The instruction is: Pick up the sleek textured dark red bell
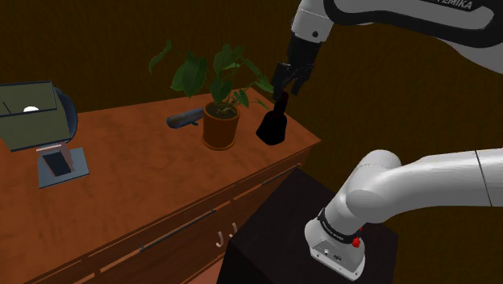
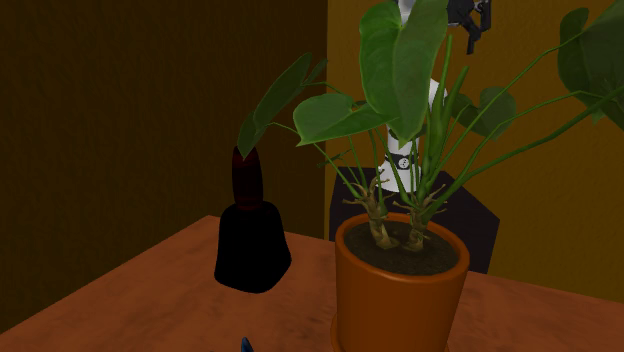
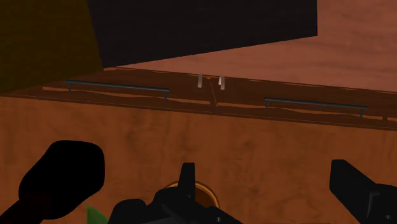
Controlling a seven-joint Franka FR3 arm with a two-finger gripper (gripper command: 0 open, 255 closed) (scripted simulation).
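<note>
Stand [image 1: 274, 230] up front, dresser [image 1: 145, 177] just past it, and there's the bell [image 1: 273, 127], upright at the top's corner by the stand, near the plant [image 1: 220, 121] (almost black, its handle tinged dark red). The gripper [image 1: 290, 85] hangs above it, not touching, fingers spread wide, nothing between them. Farther back lies a grey object [image 1: 184, 119].

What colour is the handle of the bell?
The handle is dark red; best seen in the second exterior view.
</note>
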